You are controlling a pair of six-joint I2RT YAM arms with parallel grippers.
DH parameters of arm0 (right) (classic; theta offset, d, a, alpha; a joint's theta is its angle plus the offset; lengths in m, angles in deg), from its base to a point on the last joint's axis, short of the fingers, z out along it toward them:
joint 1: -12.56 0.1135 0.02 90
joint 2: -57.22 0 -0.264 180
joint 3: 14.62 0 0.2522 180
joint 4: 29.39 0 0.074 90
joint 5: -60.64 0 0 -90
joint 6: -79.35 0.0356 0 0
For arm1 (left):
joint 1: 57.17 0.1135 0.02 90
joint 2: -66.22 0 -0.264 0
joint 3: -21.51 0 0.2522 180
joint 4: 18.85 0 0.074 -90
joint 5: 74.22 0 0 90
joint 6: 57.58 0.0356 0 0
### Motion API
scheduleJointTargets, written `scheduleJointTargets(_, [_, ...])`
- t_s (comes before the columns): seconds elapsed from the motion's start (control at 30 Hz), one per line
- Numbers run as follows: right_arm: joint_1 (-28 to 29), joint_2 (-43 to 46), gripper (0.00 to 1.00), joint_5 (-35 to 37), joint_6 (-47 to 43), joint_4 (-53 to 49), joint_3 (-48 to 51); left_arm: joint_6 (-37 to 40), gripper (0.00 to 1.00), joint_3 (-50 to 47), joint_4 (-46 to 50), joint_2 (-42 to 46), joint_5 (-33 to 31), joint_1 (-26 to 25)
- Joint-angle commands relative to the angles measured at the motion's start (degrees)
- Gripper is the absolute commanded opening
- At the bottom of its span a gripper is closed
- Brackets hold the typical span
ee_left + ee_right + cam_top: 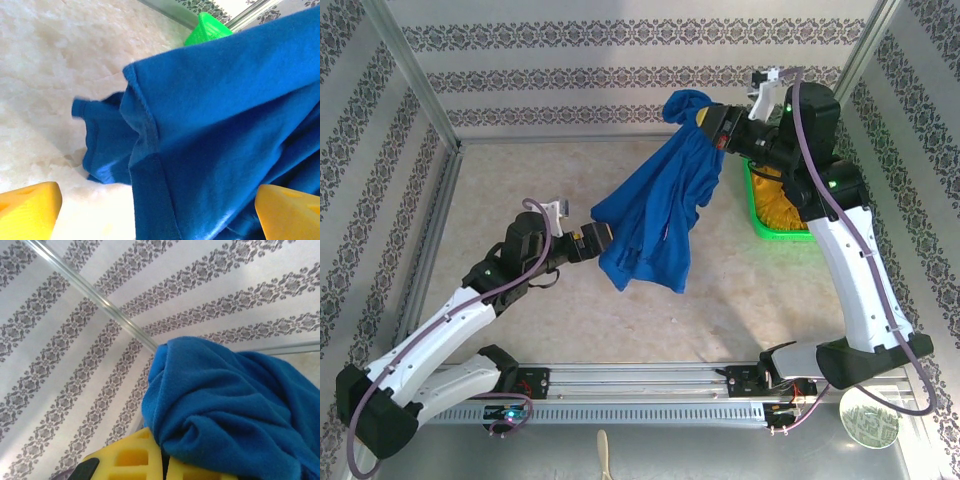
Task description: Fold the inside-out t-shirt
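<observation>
The inside-out t-shirt (655,205) is royal blue and hangs bunched from my right gripper (708,122), which is raised near the back wall. The lower folds reach down to the table. In the right wrist view the yellow fingers (131,457) are shut on a wad of the t-shirt (225,410). My left gripper (601,236) is open at the shirt's lower left edge. In the left wrist view its yellow fingertips (30,210) stand wide apart, with a seamed hem of the t-shirt (150,150) lying between them.
A green basket (782,235) with a mustard garment (782,203) in it stands at the right, behind the right arm, and its corner (205,27) shows past the shirt. Patterned walls and metal posts enclose the table. A round disc (869,420) lies beyond the front rail.
</observation>
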Motion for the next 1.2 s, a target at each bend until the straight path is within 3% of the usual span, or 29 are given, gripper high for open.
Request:
scheduleJointTargets(0.0, [1.52,0.81,0.0,-2.22,0.35,2.78,1.76,2.01,0.99,1.96,4.75,1.85,-1.34,0.62])
scheduleJointTargets(0.3, [3.37,1.86,0.0,-6.27,-1.32,5.15,6.56,1.74,0.99,2.37,5.22,2.29,1.8,0.63])
scheduleJointTargets(0.43, [3.34,3.43,0.0,-7.32,0.2,5.68,7.53,-1.87,0.99,-0.17,-1.82,1.13,5.57,0.18])
scheduleJointTargets(0.53, [3.44,5.24,0.0,-7.28,1.99,7.11,9.21,-3.67,0.99,-0.98,-7.74,-1.63,5.95,-3.28])
scheduleJointTargets(0.7, [3.35,8.0,0.0,-8.42,5.1,10.01,11.72,-5.92,0.99,-5.0,-11.34,-5.89,-4.34,-11.63])
scheduleJointTargets(0.87, [3.34,9.43,0.0,-9.57,5.97,10.85,12.44,-11.91,0.99,-15.59,-22.74,-4.97,-15.14,-12.37])
scheduleJointTargets(1.17, [3.35,12.83,0.0,-10.34,11.36,20.38,21.78,-6.15,0.99,-14.62,-36.33,-11.68,-17.78,-12.22])
